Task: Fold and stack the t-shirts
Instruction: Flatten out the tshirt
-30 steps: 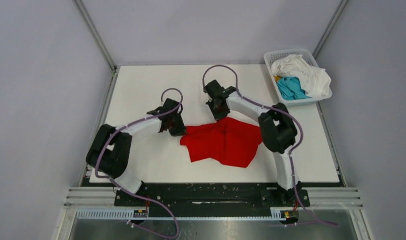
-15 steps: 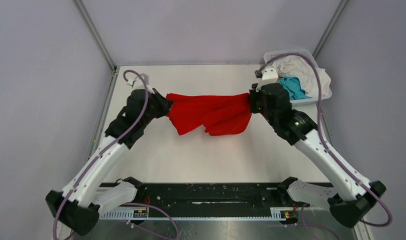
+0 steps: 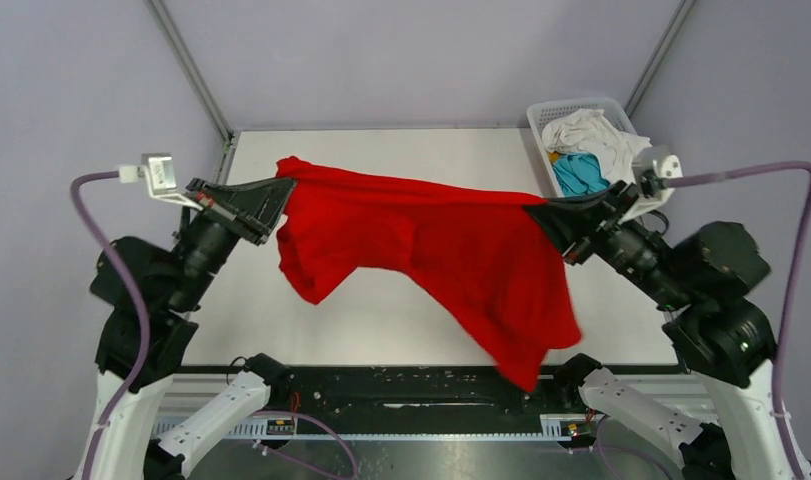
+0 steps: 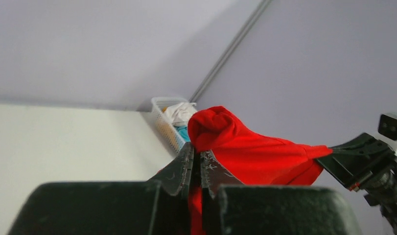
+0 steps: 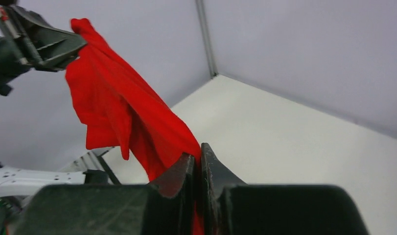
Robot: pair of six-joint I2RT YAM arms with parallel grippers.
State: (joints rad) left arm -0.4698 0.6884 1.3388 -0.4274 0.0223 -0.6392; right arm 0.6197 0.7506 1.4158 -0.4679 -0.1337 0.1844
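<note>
**A:** Your left gripper (image 3: 284, 188) is pinched tight on one corner of the red t-shirt (image 3: 431, 250)!

**B:** And your right gripper (image 3: 537, 208) is clamped just as tight on the opposite edge. You've got the shirt stretched between them, up off the table (image 3: 381, 150), with its lower part drooping toward the near edge.

**A:** Over in the basket (image 3: 571, 103) at the far right corner, the white t-shirt (image 3: 601, 140) and the teal-blue t-shirt (image 3: 579, 175) lie bunched together.

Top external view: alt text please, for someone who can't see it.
Two robot arms hold a red t-shirt stretched in the air over a white table, left gripper and right gripper each clamped on one end. A basket at the far right corner holds a white shirt and a teal shirt.
</note>
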